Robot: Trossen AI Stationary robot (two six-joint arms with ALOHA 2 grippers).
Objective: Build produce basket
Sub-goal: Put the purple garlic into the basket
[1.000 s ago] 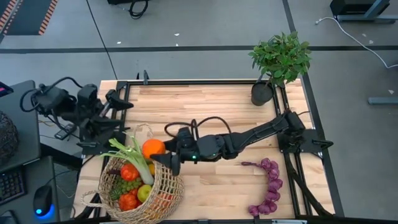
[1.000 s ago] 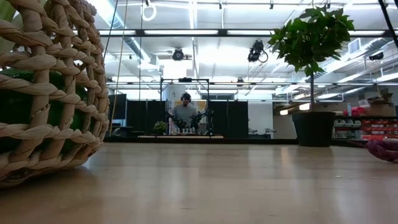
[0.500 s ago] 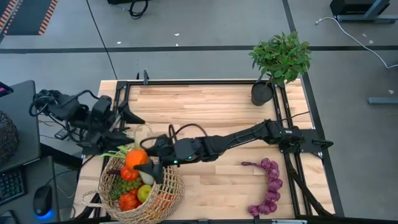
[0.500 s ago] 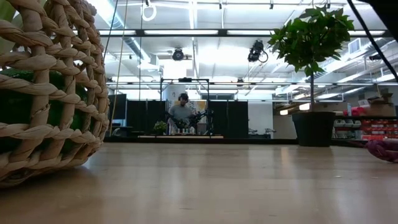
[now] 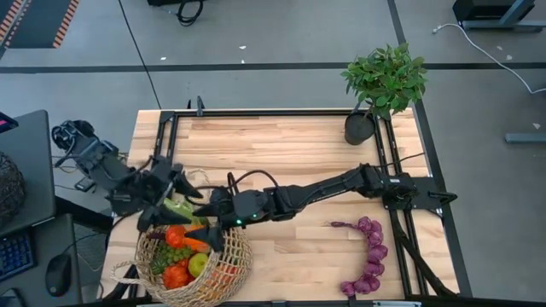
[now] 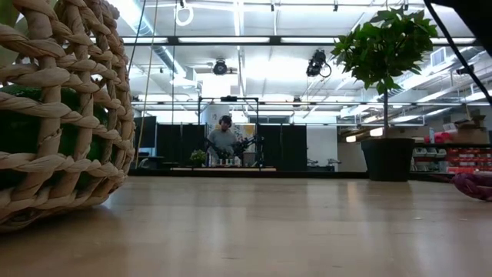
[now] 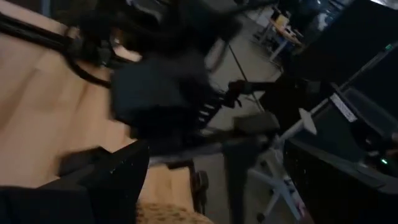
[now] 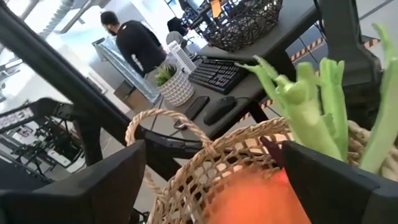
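Basket [image 5: 223,271] sits at lower left of the high view, on the near edge of the surface [image 5: 290,136]. It holds produce: red tomatoes [image 5: 176,275], green grapes [image 5: 177,254], an apple [image 5: 198,263], an orange [image 5: 181,235] at the top, and a leek [image 5: 177,207] sticking out toward upper left. In the low view the basket wall fills the left edge, green showing through the weave.

Right pincer [image 5: 210,232] is over the basket's upper rim, just beside the orange, arm stretched in from the right of the frame. Fingers are spread wide and grip nothing; in the right wrist view the orange [image 8: 249,199] lies low between the two fingers [image 8: 81,186], with the leek stalks [image 8: 311,106] and the loop handle [image 8: 165,127] beyond it.

Left pincer [image 5: 162,198] is at the basket's upper left rim, by the leek top. Fingers are spread wide, nothing seen in them; left wrist view is too blurred to tell more.

Purple onions [image 5: 368,256] lie on the surface at lower right, well apart from the basket. Potted plant [image 5: 384,81] stands at the upper right corner. A person [image 6: 224,140] shows far back in the low view, centre.
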